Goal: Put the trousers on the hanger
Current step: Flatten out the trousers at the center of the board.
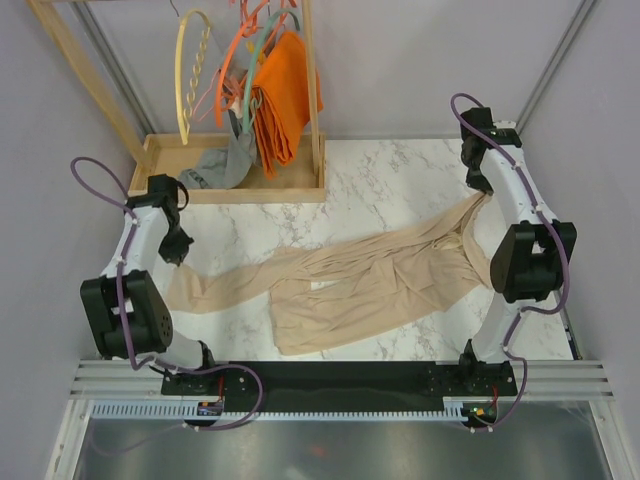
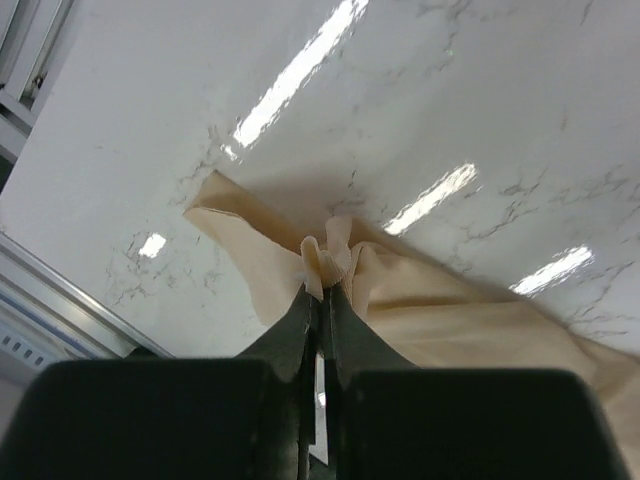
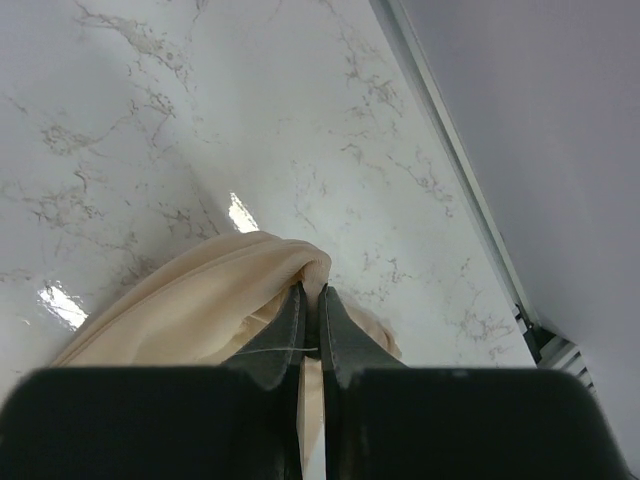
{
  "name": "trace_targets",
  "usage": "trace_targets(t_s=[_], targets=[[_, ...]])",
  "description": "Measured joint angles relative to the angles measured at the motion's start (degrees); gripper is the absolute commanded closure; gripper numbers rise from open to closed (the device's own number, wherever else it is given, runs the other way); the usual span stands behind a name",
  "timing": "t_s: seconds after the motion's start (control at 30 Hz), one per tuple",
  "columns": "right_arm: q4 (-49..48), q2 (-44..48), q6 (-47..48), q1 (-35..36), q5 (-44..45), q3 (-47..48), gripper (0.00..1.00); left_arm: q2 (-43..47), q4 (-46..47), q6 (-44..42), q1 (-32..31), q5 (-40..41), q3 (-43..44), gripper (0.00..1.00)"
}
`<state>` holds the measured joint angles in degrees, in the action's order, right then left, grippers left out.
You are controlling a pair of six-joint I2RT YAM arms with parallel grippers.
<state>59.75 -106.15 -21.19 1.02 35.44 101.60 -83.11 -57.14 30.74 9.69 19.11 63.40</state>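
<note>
- At the left of the top view, the left gripper had its jaws clamped on a bunched tip of the trousers, which the left wrist view showed as a small pleat pinched low over the desk.
- In the upper left, the hanger hung apart from the cloth: a pale cream arch with a twisted inner bar, on a wooden rack.
- Across the middle, the trousers lay slack on the desk, thin, tan, creased and limp, running from lower left to upper right.
- At the right, the right gripper had its jaws shut on a rounded fold of the other end.
- Judged step: both ends were gripped and the lift was not yet made.
- The next move would call for opening the left gripper to let go of its end and then closing it again; fabric this soft would sag and slide.
</note>
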Motion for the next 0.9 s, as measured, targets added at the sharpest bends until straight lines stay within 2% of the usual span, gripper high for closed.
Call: trace_targets(t_s=[0.1,0.33,0.37,0.4,0.43,0.47,0.5,0.53,0.57,0.67,0.73,0.83,0.9], targets=[[-0.2,-2.6,0.0,0.0,-1.1,1.2,1.00,-4.7,1.0,0.0,1.7,-0.3,5.2,0.98],[-0.6,-7.2,0.0,0.0,-2.5,4.1,1.00,-17.8,3.4,0.0,10.1,-1.8,15.1,0.98],[-0.6,-7.8,0.0,0.0,-2.8,4.7,1.00,-19.6,3.4,-0.1,10.9,-2.8,16.2,0.94],[-0.6,-8.2,0.0,0.0,-3.0,5.2,1.00,-21.6,3.4,-0.2,11.6,-3.4,17.5,0.83],[-0.6,-8.5,0.0,0.0,-3.3,5.6,1.00,-23.0,3.5,-0.6,12.0,-4.2,18.6,0.66],[-0.5,-8.9,0.0,0.0,-3.5,6.1,1.00,-24.7,3.8,-1.2,12.3,-5.2,19.9,0.31],[-0.6,-9.2,0.0,0.0,-3.7,6.5,1.00,-25.9,4.0,-1.7,12.3,-6.3,21.2,0.20],[-0.6,-9.4,0.0,0.0,-3.9,6.7,1.00,-27.0,4.2,-1.7,12.3,-6.7,21.6,0.16],[-0.6,-9.7,0.0,0.0,-4.3,6.9,1.00,-27.3,4.5,-1.9,12.2,-7.1,21.7,0.03],[-0.6,-10.6,0.0,0.0,-5.3,7.2,1.00,-26.3,4.4,-2.1,12.0,-7.2,20.9,0.02],[-0.6,-11.0,0.0,0.3,-5.9,7.2,1.00,-23.0,5.0,-2.1,11.9,-7.3,17.4,0.00],[-0.6,-11.2,0.0,0.7,-6.8,7.2,1.00,-14.3,4.9,-0.7,11.9,-6.5,9.3,0.03],[-0.6,-11.2,0.0,1.2,-7.3,7.2,1.00,-6.4,4.5,0.9,11.9,-6.2,2.9,0.13]])
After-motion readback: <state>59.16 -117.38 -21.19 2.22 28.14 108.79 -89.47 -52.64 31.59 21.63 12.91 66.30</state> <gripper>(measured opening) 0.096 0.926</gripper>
